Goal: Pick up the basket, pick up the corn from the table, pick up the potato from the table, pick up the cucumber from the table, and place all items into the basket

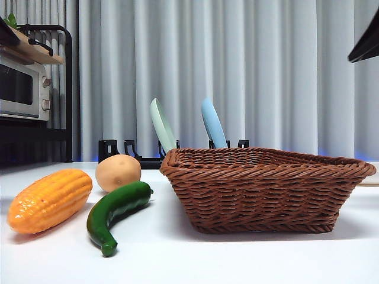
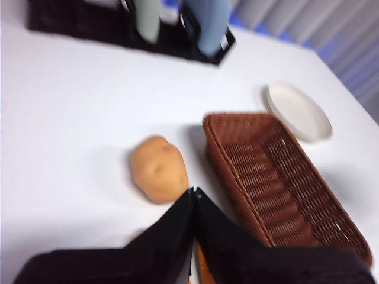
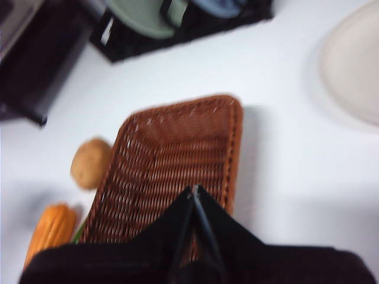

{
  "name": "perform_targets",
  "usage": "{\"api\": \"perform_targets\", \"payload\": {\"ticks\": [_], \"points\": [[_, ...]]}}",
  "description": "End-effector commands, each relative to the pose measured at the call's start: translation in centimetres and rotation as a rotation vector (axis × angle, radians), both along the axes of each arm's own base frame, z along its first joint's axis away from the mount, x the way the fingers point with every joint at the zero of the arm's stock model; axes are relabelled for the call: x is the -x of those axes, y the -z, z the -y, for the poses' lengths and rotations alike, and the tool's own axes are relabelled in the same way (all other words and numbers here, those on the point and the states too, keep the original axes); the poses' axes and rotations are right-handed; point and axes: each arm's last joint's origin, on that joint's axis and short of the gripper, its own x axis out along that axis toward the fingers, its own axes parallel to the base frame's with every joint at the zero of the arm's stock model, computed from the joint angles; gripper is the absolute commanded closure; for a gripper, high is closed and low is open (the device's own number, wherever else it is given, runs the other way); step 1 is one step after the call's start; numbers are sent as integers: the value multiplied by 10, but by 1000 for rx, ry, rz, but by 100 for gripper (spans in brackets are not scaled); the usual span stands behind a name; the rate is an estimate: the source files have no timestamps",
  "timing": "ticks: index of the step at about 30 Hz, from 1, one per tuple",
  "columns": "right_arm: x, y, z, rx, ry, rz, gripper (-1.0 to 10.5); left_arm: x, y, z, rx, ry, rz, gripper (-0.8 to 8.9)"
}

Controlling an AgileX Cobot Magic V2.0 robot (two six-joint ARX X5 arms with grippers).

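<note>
On the white bench [image 1: 249, 260] one empty basket [image 1: 266, 192] stands with bare room on its far side, while one corn [image 1: 48, 200], one potato [image 1: 118, 172] and one cucumber [image 1: 115, 212] lie close together beside its other end. Both claws hang above with jaws pressed closed and empty: the left claw [image 2: 193, 192] off to the left of the potato, the right claw [image 3: 193, 190] over the basket. The wrist views show a white plate [image 2: 298, 110] beyond the basket.
</note>
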Motion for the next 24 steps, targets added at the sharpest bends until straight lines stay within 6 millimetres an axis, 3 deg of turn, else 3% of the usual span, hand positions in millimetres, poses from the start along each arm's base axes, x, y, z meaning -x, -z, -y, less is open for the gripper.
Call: {"api": "perform_targets", "payload": {"ticks": [1,3,7,8,15,24], "points": [[-8,-1,-1,69,-66,-20,944,-8,1,1,-12,53,-28,812],[-13,-2,-1,86,-80,-45,893,-12,3,1,-8,65,-59,789],[-17,-2,-1,93,-79,-55,604,-15,6,2,-1,75,-81,447],[-18,-1,-1,94,-78,-57,591,-15,6,2,0,75,-83,428],[-30,7,-4,97,-83,-81,600,-15,6,4,0,84,-80,432],[-77,33,-19,114,-144,-224,604,-15,6,5,-1,89,-78,432]]}}
